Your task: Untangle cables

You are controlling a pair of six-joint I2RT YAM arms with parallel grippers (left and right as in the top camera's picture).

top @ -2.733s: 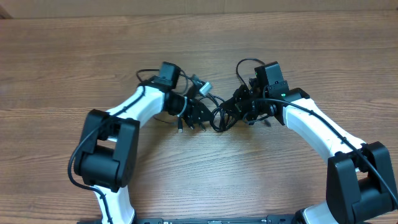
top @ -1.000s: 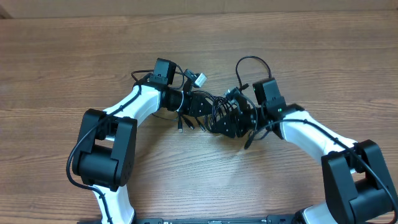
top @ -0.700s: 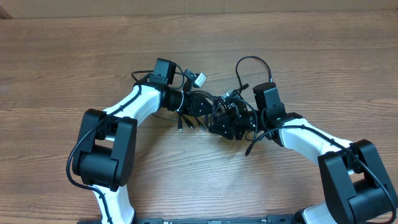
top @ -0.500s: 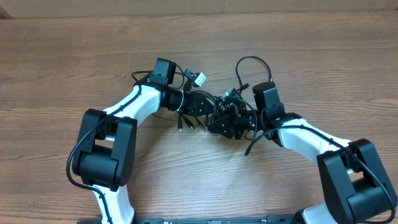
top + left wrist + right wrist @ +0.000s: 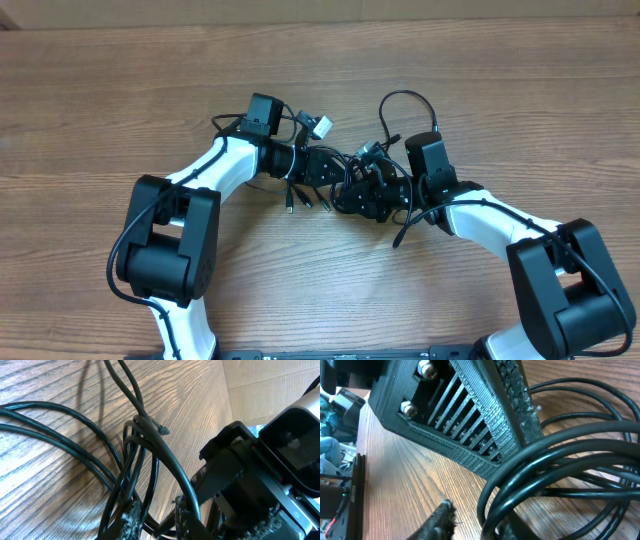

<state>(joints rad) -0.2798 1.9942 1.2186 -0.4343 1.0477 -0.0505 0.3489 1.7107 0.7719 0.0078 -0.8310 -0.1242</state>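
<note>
Change: right pincer [image 5: 362, 196] has advanced left into cables [image 5: 345, 175] at centre of worktop [image 5: 100, 90], now near left pincer [image 5: 155, 521]. Left pincer narrow, part open around strands. Right: loop between fingers, closure cannot tell. Bundle still knotted; separation pull judged pending.

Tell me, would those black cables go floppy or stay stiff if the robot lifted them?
Probably floppy: the cables lie in soft curves and loops on the table, not straight lines. They look thin, so they are likely light. The loops run through each other, so pulling one would probably drag the others along.
</note>
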